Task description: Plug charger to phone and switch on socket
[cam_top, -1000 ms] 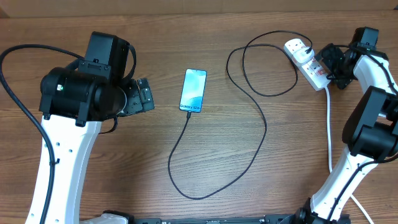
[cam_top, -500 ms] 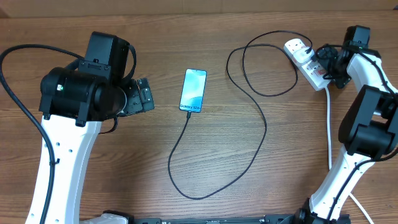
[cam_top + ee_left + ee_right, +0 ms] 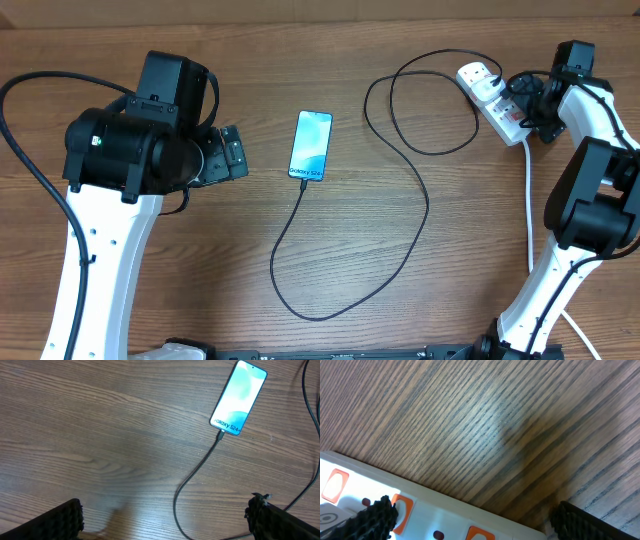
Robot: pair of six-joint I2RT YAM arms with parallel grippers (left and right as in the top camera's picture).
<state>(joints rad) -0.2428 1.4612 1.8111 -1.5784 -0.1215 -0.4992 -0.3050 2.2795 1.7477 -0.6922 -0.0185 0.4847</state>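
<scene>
Left end effector (image 3: 165, 512) spread wide, empty; right end effector (image 3: 472, 510) spread wide over the socket (image 3: 425, 502).

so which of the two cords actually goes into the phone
The thin black cable; its tip meets the phone's bottom edge. The thick white cord only runs down from the power strip.

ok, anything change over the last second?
The right gripper and its wrist edged slightly left in the overhead view, further over the socket, in the first half second, then held. It is open as before and has taken hold of nothing. The left gripper, also open, the phone and the charger, its tip at the phone's bottom edge, are where they were.
</scene>
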